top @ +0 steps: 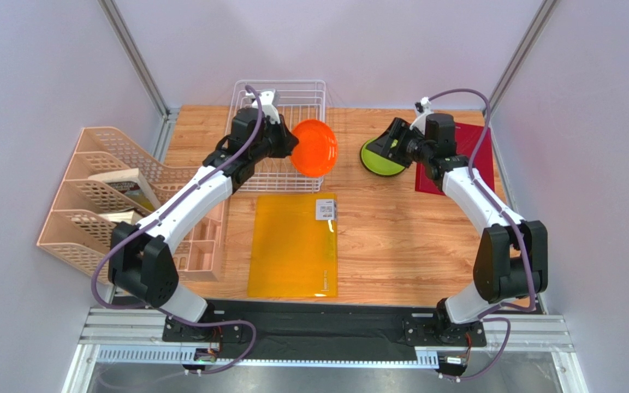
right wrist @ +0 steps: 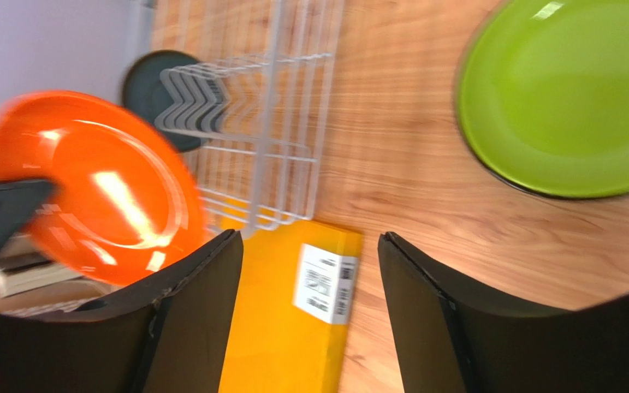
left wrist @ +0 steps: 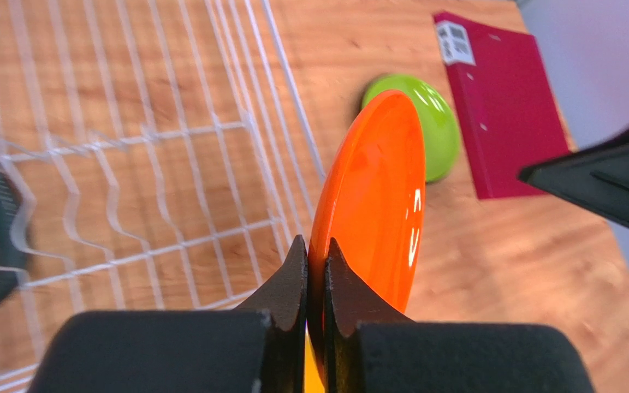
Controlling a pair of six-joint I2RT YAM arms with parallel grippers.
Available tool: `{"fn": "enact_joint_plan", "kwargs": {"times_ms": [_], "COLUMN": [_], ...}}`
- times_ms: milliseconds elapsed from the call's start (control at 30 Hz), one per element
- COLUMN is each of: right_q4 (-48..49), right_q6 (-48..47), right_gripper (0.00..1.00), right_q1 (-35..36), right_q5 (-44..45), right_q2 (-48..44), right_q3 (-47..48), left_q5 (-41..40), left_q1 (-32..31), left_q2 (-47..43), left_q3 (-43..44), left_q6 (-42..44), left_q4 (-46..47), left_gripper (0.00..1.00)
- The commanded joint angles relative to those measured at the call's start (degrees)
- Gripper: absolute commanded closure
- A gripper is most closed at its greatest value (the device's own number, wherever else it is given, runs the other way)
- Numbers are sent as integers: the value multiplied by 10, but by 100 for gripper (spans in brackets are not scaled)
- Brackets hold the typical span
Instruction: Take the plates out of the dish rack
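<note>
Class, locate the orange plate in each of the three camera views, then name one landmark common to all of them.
Top external: the orange plate sits just above centre, at the right edge of the dish rack.
Left wrist: centre of the picture, edge-on, clamped in the left end effector.
Right wrist: left side, blurred, beside the rack.
Shared landmark: the green plate, to the right of the orange one in every view.

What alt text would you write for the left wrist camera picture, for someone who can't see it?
The left hand pinches the rim of an orange plate, holding it on edge beside the white wire dish rack. Beyond it, a lime green plate and a dark red folder lie on the wooden table.
</note>
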Motion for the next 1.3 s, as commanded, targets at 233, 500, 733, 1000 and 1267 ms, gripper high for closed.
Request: {"fn": "enact_joint_plan", "kwargs": {"times_ms": [233,500,733,1000,1267], "right_q4": [164,195,220,139,10], "right_q6": [74,78,92,67,31], "right_gripper": [30,33,100,100,100], "right_q1": [17,47,51,-14,-80], "right_q5": [-163,-192,-209,-74,23], "right_q2": [47,81,106,58,116], "right_q3": [-5,2,2,-23,68], "left_q5": [173,196,199,73,-110], "left_q1": [-2,-4,-5,-5,-5], "left_q2": [38,64,73,33,-35], "left_q3": [-21,-18,-35,-26,-62], "left_q6": [-126,-145,-148,-12,98], "left_q4": [126,152,171,67,47], "left_gripper": [100,100,99,1,0]}}
